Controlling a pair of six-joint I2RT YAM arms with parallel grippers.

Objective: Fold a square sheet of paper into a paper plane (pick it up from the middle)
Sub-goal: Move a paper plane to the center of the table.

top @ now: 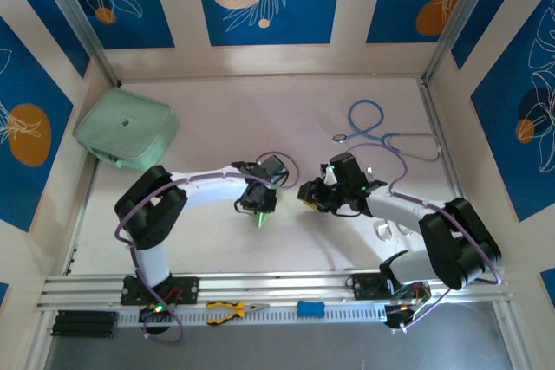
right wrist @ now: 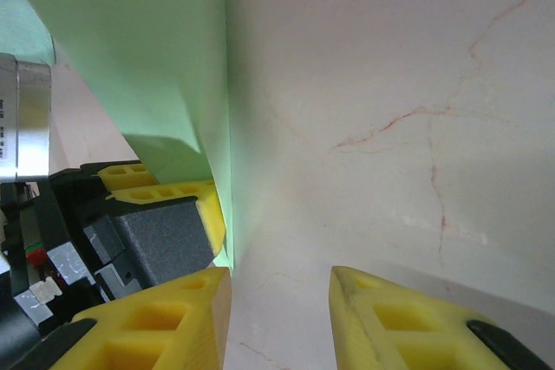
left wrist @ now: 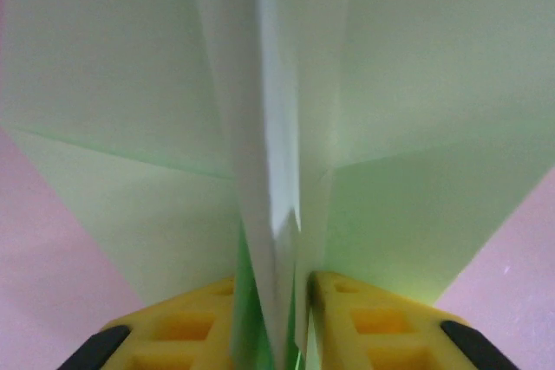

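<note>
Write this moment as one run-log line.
left gripper: pinching folded paper | right gripper: open, empty, over table

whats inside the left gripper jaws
The folded green paper, its centre fold standing between the yellow fingers of the left gripper. The paper covers most of the table beneath; pad contact is hidden.

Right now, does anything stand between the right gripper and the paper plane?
Nothing visible does. In the right wrist view the paper plane rises close beside one finger of the open right gripper, whose jaws hold nothing. The left gripper has the plane's base between its fingers, so that lower part is taken.
</note>
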